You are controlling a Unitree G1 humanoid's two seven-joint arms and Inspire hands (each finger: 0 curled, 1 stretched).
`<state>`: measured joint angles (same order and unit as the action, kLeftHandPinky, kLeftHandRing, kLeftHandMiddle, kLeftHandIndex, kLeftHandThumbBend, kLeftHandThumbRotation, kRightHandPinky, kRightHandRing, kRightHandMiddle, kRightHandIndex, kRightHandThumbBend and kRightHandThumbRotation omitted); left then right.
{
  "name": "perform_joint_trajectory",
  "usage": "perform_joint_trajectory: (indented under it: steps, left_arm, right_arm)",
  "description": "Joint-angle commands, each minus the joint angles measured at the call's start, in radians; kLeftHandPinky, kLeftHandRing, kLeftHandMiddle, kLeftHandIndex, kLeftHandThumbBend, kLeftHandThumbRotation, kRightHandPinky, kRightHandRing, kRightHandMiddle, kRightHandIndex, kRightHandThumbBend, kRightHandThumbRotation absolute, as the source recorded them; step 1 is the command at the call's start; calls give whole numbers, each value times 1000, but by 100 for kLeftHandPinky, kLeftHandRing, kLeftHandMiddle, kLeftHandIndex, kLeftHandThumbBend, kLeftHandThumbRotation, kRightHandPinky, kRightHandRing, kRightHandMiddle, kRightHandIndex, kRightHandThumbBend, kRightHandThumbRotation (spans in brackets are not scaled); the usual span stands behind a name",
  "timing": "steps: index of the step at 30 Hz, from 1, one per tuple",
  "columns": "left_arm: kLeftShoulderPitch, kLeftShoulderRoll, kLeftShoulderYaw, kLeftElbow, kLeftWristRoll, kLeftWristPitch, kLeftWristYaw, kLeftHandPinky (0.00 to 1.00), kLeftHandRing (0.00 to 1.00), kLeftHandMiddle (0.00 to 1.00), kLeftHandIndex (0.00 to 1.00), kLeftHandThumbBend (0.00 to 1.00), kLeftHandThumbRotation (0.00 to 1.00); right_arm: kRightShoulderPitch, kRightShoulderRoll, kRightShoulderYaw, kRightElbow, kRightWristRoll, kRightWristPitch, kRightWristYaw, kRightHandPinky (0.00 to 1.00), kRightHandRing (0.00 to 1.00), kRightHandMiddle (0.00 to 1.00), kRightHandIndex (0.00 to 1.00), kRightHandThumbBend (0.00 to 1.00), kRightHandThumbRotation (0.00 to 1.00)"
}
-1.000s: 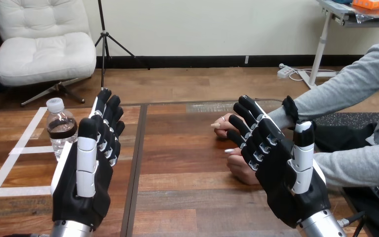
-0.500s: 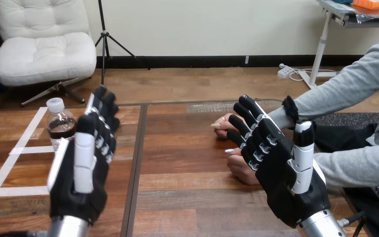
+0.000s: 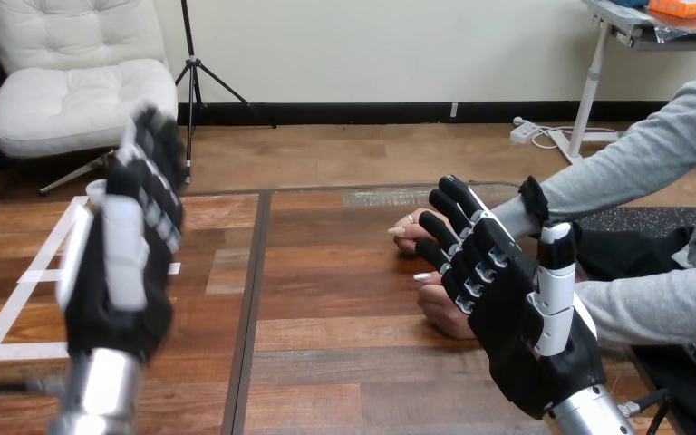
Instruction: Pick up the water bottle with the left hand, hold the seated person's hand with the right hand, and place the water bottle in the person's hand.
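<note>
The left hand (image 3: 118, 272) has swung left and up, fingers straight and apart. It now hides the bottle (image 3: 96, 189) on the worktop (image 3: 344, 299), all but its cap. Set the palm beside the bottle's body before closing, thumb opposite the fingers. The right hand (image 3: 507, 304) hangs open before the person's hands (image 3: 412, 225); contact unclear.

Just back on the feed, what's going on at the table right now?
Nothing is held yet. The robot's left hand is up and open in front of the water bottle, whose cap peeks out beside it. The right hand is open in front of the person's hands, which rest on the table. Whether they touch can't be told.
</note>
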<state>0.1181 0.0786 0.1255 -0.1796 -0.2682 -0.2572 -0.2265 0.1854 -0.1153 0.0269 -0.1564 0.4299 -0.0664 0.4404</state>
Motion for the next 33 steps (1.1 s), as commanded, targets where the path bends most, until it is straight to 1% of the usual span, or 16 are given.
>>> perform_joint_trajectory:
  steps: [1,4,8,13,20,28,33]
  left_arm:
    - [-125,27,37,41,2,-50,3,100,100,100,100,75,100]
    - [-157,39,54,77,-2,-74,-8,100,100,100,100,76,100]
    - [-203,49,76,117,-2,-102,-7,100,100,100,100,77,100]
    - [-242,63,91,135,-4,-115,-5,99,100,100,99,79,99]
    - [-288,83,108,112,8,-89,16,97,100,100,98,83,99]
    - [-331,109,123,105,14,-70,41,100,100,100,100,85,100]
    - [-371,128,145,143,12,-80,51,100,100,100,100,84,100]
  right_arm:
    - [-59,11,-5,-37,9,-2,4,100,100,100,98,93,100]
    - [-60,12,-5,-36,11,-4,6,100,100,100,98,93,100]
    - [-61,14,-6,-34,13,-6,8,100,100,100,98,93,100]
    - [-62,15,-6,-34,13,-5,6,100,100,100,98,93,100]
    - [-62,17,-5,-36,5,-7,0,100,100,100,97,93,100]
    - [-64,18,-4,-31,6,-12,4,100,100,100,97,92,100]
    - [-64,17,-4,-32,7,-7,4,100,100,100,97,93,100]
